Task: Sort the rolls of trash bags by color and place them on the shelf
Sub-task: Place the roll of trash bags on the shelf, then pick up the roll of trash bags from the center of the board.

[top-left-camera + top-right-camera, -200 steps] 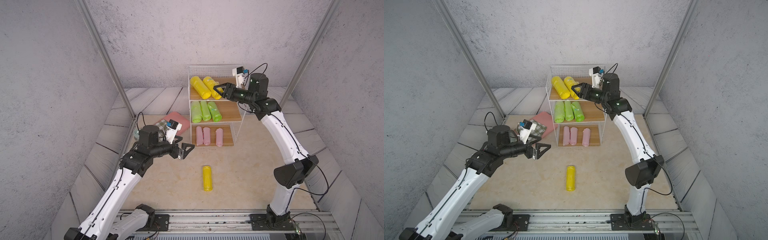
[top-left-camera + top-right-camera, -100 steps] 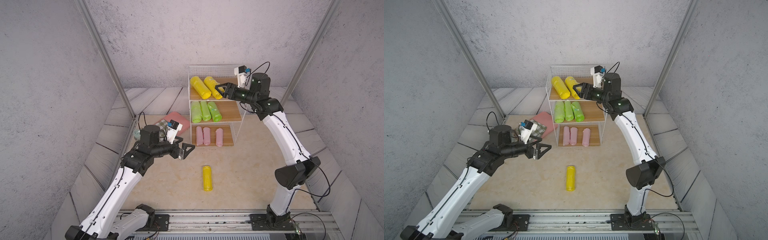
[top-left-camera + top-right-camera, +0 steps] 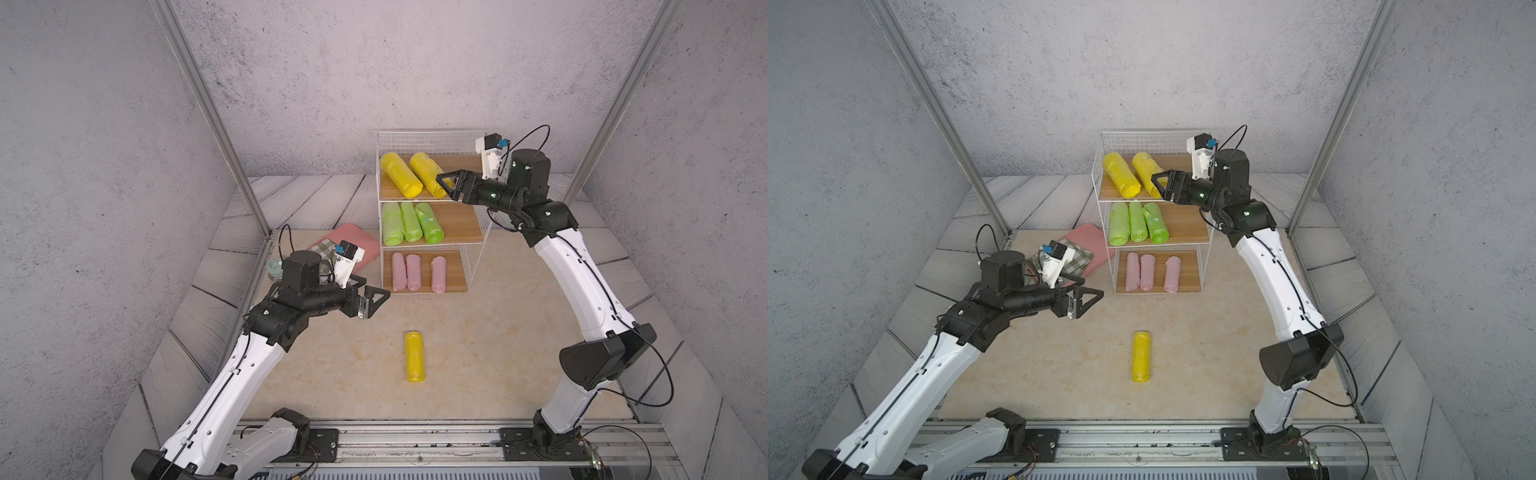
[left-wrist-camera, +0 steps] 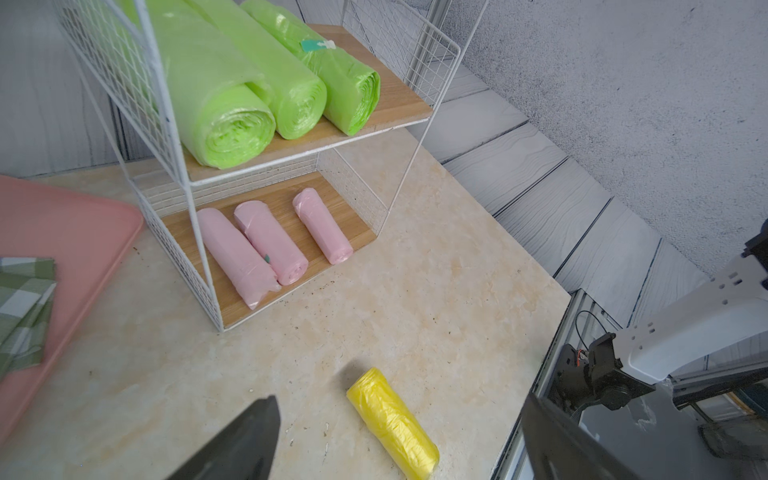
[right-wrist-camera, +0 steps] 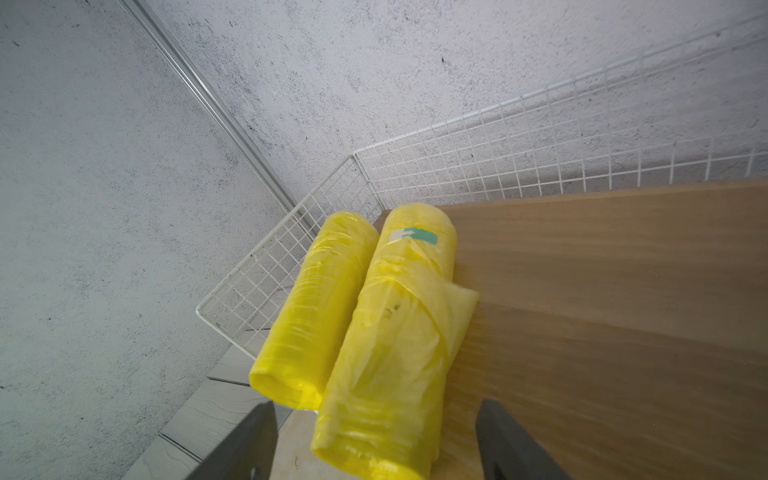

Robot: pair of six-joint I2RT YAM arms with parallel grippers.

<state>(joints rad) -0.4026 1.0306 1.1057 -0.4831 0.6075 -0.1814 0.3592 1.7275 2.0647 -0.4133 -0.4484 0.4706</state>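
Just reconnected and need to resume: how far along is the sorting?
Done: the shelf holds three pink rolls at the bottom, three green rolls in the middle, two yellow rolls on top. In hand: nothing; the right gripper stands open around one top roll's end, the left gripper open above the table. Left: the last yellow roll, lying on the table.

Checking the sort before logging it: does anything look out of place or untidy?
One yellow roll lies on the table, off the shelf. On the top tier, the labelled yellow roll has a loose flap unwrapping.
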